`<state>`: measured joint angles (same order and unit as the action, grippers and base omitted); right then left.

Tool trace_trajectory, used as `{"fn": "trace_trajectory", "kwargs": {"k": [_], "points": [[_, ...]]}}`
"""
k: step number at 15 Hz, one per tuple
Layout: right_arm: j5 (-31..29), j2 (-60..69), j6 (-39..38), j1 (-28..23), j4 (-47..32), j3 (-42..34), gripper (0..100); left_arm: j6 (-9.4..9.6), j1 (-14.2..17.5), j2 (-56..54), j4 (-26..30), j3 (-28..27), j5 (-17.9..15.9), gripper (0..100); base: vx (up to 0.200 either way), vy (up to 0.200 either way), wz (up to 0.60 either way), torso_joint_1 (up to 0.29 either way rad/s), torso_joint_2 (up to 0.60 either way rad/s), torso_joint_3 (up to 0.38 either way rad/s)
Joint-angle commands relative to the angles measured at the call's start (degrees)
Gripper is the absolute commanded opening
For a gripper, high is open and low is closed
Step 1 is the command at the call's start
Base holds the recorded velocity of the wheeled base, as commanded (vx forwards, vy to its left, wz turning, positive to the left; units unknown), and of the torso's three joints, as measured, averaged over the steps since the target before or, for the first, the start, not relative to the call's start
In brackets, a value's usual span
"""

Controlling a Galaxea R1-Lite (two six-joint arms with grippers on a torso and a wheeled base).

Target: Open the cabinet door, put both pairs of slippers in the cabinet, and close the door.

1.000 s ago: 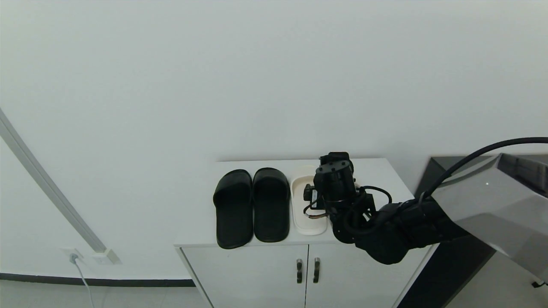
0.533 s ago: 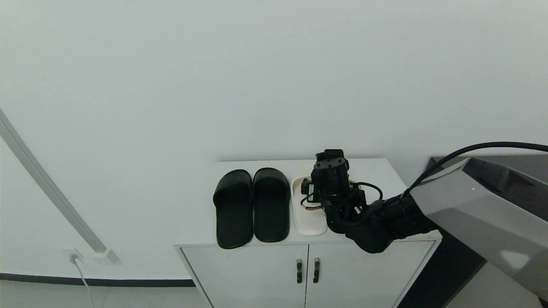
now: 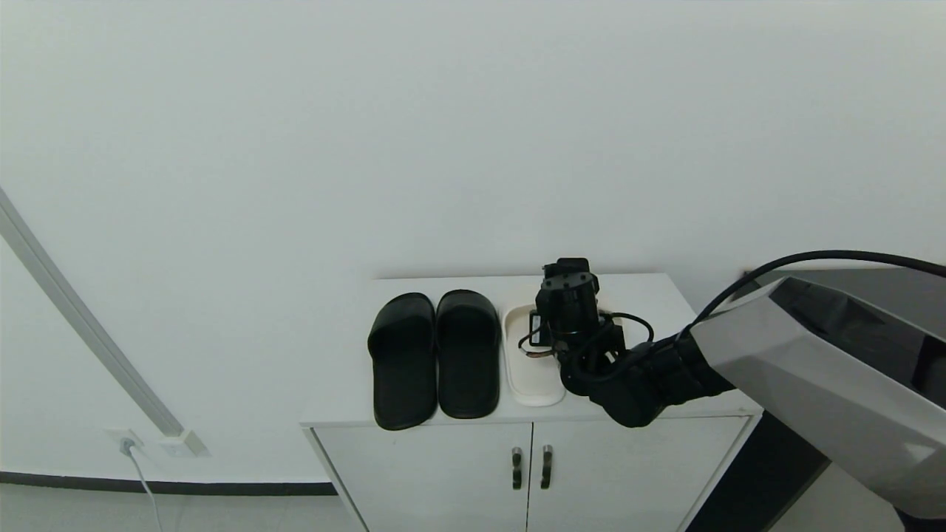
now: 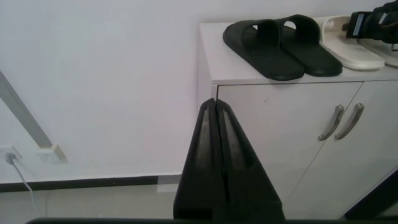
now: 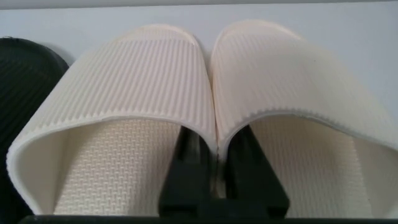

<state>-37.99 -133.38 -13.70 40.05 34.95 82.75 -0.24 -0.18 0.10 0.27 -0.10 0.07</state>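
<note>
In the head view the cabinet [image 3: 414, 473] is shut, and the black slippers [image 3: 436, 358] and white slippers [image 3: 528, 369] sit side by side on its top, with my right pincer [image 3: 567, 299] over the white pair. At my left wrist, the left pincer [image 4: 216, 109] is pressed together and empty, low and short of the cabinet's corner. At my right wrist, one finger [image 5: 186, 168] lies under each white strap, pinching the two touching inner walls between them. The ribbed foam looks light and soft. I judge it grips well but may flex, so a hold near the strap roots should carry both together.
</note>
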Motion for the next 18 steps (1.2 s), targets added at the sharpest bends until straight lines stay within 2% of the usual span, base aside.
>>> {"fn": "trace_trajectory", "kwargs": {"k": [1,6,9,11,13,15,18], "points": [[-0.1,0.2,0.0,0.0,0.0,0.0,0,-0.02,0.0,0.0,0.0,0.0,0.0,0,0.0,0.0,0.0,0.0,0.0,0.0],[0.0,3.5,0.0,-0.4,0.0,-1.0,0,-0.02,0.0,0.0,0.0,0.0,0.0,0,0.0,0.0,0.0,0.0,0.0,0.0],[2.8,12.5,1.9,-0.4,0.4,-8.0,0,-0.02,0.0,0.0,0.0,0.0,0.0,0,0.0,0.0,0.0,0.0,0.0,0.0],[7.9,22.5,3.7,1.4,0.5,-19.1,0,-0.02,0.0,0.0,0.0,0.0,0.0,0,0.0,0.0,0.0,0.0,0.0,0.0],[16.3,34.0,3.8,5.2,0.3,-31.2,0,-0.02,0.0,0.0,0.0,0.0,0.1,0,0.0,0.0,0.0,0.0,0.0,0.0],[21.9,43.6,4.4,8.3,-0.1,-41.4,0,0.07,0.0,0.0,0.0,0.0,0.1,0,0.0,0.0,0.0,0.0,0.0,0.0],[31.5,55.2,6.5,8.6,-1.2,-51.0,0,-0.02,0.0,0.0,0.0,0.0,0.1,0,0.0,0.0,0.0,0.0,0.0,0.0]]}}
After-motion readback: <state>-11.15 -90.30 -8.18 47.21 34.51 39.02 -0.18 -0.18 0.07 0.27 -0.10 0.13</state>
